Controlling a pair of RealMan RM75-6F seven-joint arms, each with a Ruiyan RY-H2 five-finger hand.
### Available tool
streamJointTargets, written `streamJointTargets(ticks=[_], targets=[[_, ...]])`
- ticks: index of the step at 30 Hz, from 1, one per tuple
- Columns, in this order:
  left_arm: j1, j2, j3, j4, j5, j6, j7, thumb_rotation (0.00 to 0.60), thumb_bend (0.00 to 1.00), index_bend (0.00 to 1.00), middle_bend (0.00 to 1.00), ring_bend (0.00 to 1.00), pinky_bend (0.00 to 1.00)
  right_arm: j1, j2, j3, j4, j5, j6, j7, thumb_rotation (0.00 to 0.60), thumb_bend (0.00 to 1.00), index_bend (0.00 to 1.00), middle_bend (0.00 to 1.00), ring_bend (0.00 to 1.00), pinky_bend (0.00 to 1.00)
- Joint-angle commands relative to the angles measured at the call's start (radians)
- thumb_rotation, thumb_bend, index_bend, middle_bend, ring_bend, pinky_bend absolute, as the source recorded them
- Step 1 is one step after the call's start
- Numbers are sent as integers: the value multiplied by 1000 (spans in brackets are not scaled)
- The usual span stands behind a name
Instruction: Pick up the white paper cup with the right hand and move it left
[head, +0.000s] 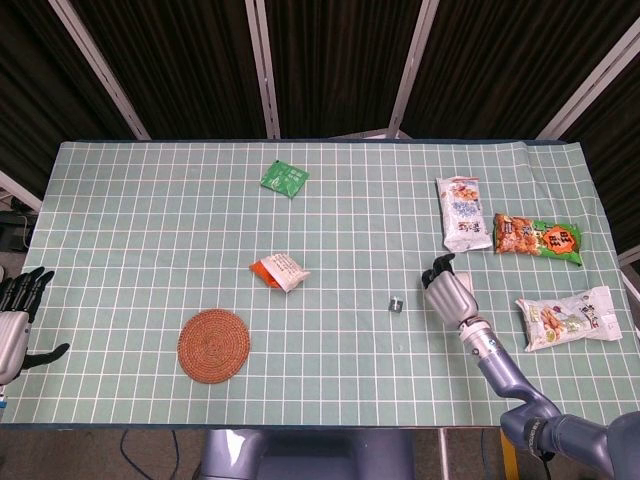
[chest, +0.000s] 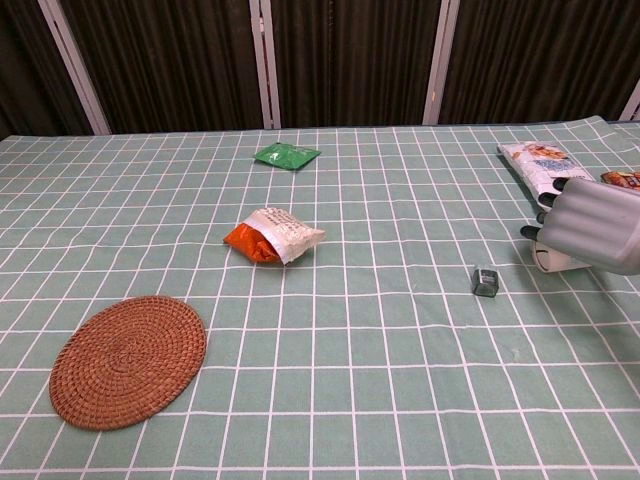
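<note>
Cup lies on its side on the counter, right of centre toward the near edge, mouth facing left; only its rim end shows in the chest view, the rest is covered by the right hand. In the head view the cup is partly hidden under that hand. Fingers are curled down over the cup; whether they actually grip it, cannot tell.

Small dark cube sits just left of the cup, apart from it. Three snack bags lie right and far-right of the hand: white, orange-green, white. Orange-white packet near centre, green packet farther back, woven coaster near left.

Left hand hovers above the counter's left edge, fingers spread, holding nothing.
</note>
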Motion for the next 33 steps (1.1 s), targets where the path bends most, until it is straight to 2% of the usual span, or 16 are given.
streamJointTargets(ticks=[1, 7, 13, 22, 27, 33], targets=[[0, 0, 0, 0, 0, 0, 0, 600, 0, 0, 0, 0, 0, -1, -1, -2, 5, -17, 9, 25, 600, 212, 294, 405, 250, 303], [1, 2, 1, -2, 3, 2, -3, 600, 0, 0, 0, 0, 0, -2, -2, -6, 22, -73, 45, 121, 600, 213, 321, 426, 271, 331], [2, 4, 2, -5, 6, 4, -7, 600, 0, 0, 0, 0, 0, -5, 2, 22, 11, -94, 83, 246, 600, 212, 346, 449, 295, 342], [2, 11, 6, -11, 13, 3, -19, 600, 0, 0, 0, 0, 0, -29, 12, 128, -119, -24, 106, 630, 600, 212, 347, 450, 295, 359], [2, 15, 7, -15, 16, 1, -25, 600, 0, 0, 0, 0, 0, -35, -5, 179, -156, 5, 107, 846, 600, 211, 347, 451, 288, 358], [2, 20, 10, -18, 18, -2, -33, 600, 0, 0, 0, 0, 0, -42, -48, 215, -157, 49, 93, 995, 600, 212, 346, 451, 282, 345]])
